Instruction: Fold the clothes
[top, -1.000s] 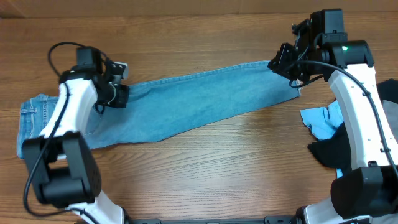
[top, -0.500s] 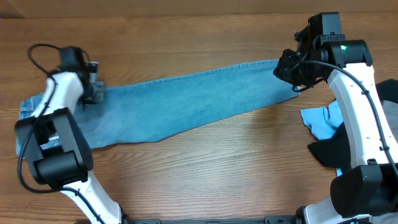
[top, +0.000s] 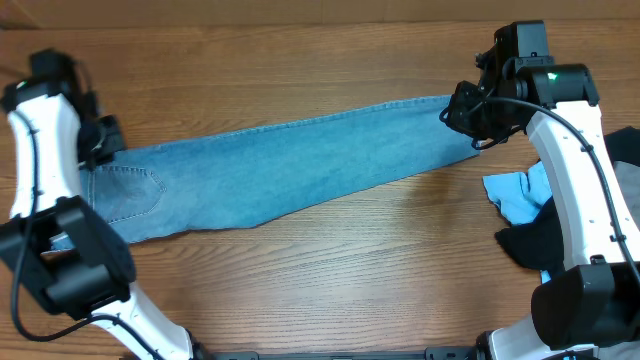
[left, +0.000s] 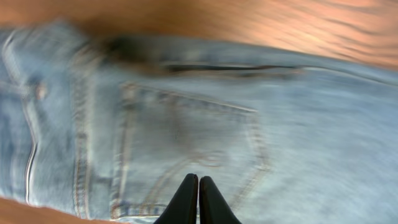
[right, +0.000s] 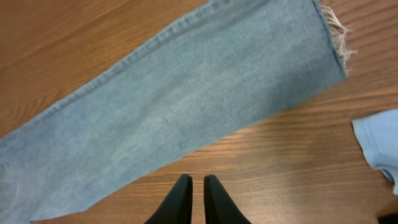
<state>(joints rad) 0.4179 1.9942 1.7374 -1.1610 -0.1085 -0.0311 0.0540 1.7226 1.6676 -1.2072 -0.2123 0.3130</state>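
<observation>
Note the jeans (top: 300, 165) lie stretched flat on the table (top: 350, 270), ready for folding; your left gripper (left: 198, 185) and right gripper (right: 197, 186) hover closed, empty.

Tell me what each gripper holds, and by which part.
Nothing is held. The left gripper is shut over the light-blue denim jeans near a back pocket, no cloth in its grip; the right gripper is shut over the wooden table.
</observation>
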